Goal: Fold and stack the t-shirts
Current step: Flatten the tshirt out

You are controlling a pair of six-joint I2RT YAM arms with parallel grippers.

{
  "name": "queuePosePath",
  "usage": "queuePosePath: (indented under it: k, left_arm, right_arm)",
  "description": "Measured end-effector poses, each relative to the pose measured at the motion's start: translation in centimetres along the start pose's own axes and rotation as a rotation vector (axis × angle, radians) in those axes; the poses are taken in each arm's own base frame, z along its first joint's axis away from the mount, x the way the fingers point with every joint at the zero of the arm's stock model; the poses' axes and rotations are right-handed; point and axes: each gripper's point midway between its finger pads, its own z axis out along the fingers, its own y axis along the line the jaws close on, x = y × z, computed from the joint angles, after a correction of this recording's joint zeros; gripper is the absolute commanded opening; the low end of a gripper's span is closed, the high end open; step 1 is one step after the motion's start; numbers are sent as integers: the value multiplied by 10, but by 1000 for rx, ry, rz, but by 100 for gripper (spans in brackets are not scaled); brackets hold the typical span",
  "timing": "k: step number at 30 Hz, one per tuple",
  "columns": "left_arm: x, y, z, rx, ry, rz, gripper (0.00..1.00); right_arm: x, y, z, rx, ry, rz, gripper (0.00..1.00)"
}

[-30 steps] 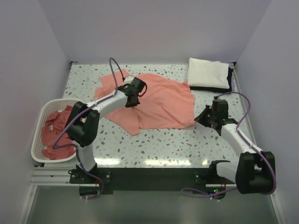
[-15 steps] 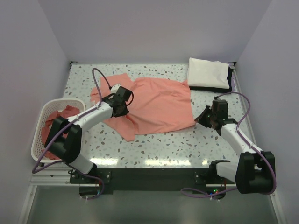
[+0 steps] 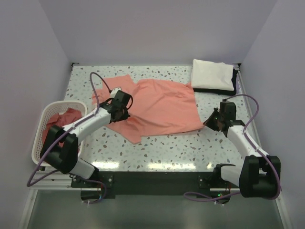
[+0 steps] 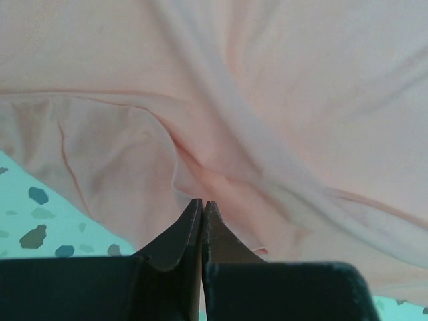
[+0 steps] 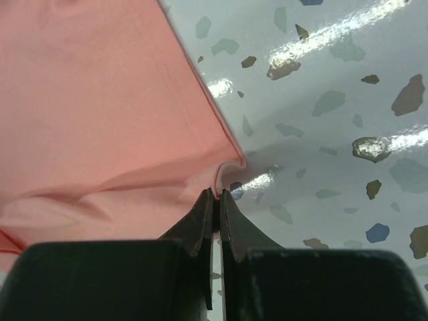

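A salmon-pink t-shirt (image 3: 162, 107) lies spread and wrinkled across the middle of the table. My left gripper (image 3: 120, 110) is shut on a fold of the t-shirt near its left side; the left wrist view shows the closed tips (image 4: 202, 204) pinching pink cloth (image 4: 267, 100). My right gripper (image 3: 209, 122) is shut on the shirt's right hem corner; the right wrist view shows the tips (image 5: 217, 194) clamped on the cloth edge (image 5: 100, 120). More pink shirts (image 3: 57, 131) lie crumpled in the basket.
A white lattice basket (image 3: 39, 138) stands at the left table edge. A folded white cloth on a dark one (image 3: 213, 76) lies at the back right. Speckled table top (image 3: 157, 152) shows in front of the shirt.
My left gripper has pulled its part of the shirt leftward and nearer, stretching the shirt out flatter. My right gripper has shifted slightly right, holding the hem corner.
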Motion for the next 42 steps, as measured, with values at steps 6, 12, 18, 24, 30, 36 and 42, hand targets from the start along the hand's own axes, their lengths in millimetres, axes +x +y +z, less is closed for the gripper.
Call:
queuePosePath:
  k: [6,12,18,24,30,36,42]
  left_arm:
    - [3,42,-48,24,-57,-91,0]
    - [38,79,-83,56,-64,-237,0]
    - [81,98,-105,120,-11,-418,0]
    - [82,98,-133,245,-53,-554,17]
    - [89,104,-142,224,-21,-550,38]
    - [70,105,-156,210,-66,-551,43]
    - [51,113,-142,44,-83,-504,45]
  right_arm:
    - [-7,-12,-1,30,-8,34,0]
    - [-3,-14,-2,38,5,38,0]
    - [-2,-16,-4,44,10,43,0]
    - [-1,-15,-10,39,8,44,0]
    - [0,-17,-13,45,12,49,0]
    - [-1,-16,-14,42,9,51,0]
    - [-7,-15,-15,39,-2,55,0]
